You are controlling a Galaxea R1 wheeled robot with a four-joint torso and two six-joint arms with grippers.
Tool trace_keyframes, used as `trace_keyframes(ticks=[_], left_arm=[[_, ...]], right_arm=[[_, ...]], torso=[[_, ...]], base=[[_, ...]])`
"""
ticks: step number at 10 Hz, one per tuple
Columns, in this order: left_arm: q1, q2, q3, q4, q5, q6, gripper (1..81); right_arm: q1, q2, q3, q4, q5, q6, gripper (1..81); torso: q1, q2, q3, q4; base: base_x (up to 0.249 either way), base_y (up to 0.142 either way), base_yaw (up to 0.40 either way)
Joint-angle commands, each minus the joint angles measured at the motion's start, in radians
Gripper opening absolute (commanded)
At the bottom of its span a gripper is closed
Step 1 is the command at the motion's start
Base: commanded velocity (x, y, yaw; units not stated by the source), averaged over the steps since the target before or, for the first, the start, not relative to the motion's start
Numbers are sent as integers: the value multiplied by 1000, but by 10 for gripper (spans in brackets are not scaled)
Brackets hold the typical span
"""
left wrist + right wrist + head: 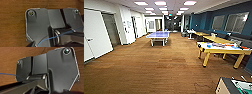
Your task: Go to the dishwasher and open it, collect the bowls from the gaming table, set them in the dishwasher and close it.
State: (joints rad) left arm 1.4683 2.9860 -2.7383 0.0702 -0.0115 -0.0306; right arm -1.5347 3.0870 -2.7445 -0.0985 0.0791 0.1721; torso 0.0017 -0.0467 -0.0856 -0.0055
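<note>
The gaming table (224, 51), white-topped with yellow sides and legs, is standing at the right of the room, its worktop carrying small blue bowls (209, 45) among other blurred items. Farther back, a blue ping-pong table (158, 35) is sitting mid-room on the wood floor (146, 67). Whether either gripper is wide or narrow, I cannot tell.
</note>
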Motion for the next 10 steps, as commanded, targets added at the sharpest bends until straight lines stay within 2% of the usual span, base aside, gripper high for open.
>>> trace_keyframes(ticks=[1, 10], left_arm=[[-53, -7, 0, -6, 53, -3, 811], [-55, -5, 0, -6, 53, -3, 811]], right_arm=[[47, 9, 5, -4, -47, -2, 811], [49, 9, 2, -6, -48, -3, 811]], torso=[[0, 0, 0, 0], [0, 0, 0, 0]], base=[[135, 0, 0], [144, 0, 0]])
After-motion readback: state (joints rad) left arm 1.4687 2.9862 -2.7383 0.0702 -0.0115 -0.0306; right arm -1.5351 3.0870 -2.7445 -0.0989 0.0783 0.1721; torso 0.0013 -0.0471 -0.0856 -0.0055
